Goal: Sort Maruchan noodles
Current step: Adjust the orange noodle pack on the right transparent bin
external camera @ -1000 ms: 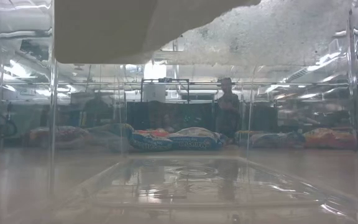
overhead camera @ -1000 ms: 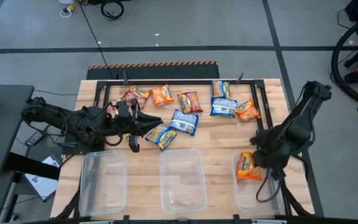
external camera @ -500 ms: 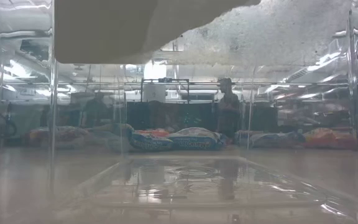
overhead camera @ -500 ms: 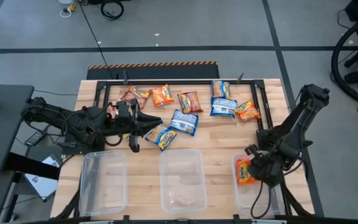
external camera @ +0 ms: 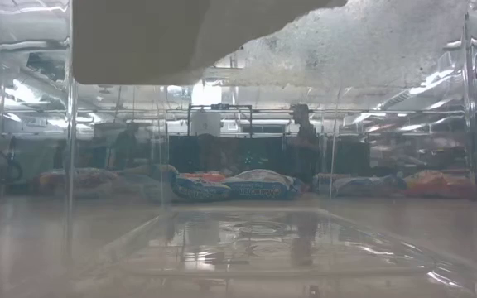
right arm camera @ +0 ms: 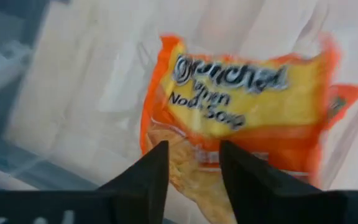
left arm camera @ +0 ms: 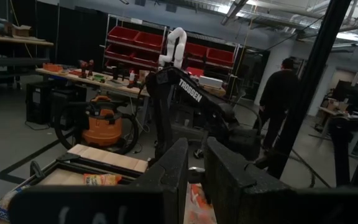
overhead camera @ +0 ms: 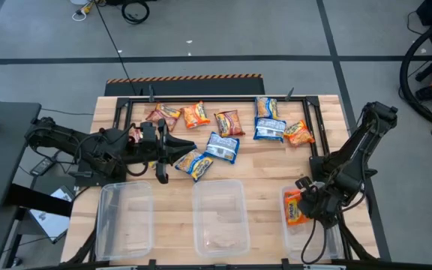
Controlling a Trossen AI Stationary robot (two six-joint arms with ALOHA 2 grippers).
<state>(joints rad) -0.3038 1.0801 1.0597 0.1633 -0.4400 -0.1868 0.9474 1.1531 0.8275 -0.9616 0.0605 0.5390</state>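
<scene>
Maruchan noodle packet point(overhead camera: 295, 208), orange, lies inside the right-hand clear bin point(overhead camera: 311, 236); the right gripper point(overhead camera: 306, 201) hovers just over it, fingers parted and holding nothing. Left gripper point(overhead camera: 188, 147) waits nearly closed over the table point(overhead camera: 268, 169).

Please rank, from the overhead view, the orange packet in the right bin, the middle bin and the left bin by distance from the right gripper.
From the right gripper:
1. Orange packet, in the right bin, beside it.
2. Middle bin, table centre.
3. Left bin, far side.
</scene>
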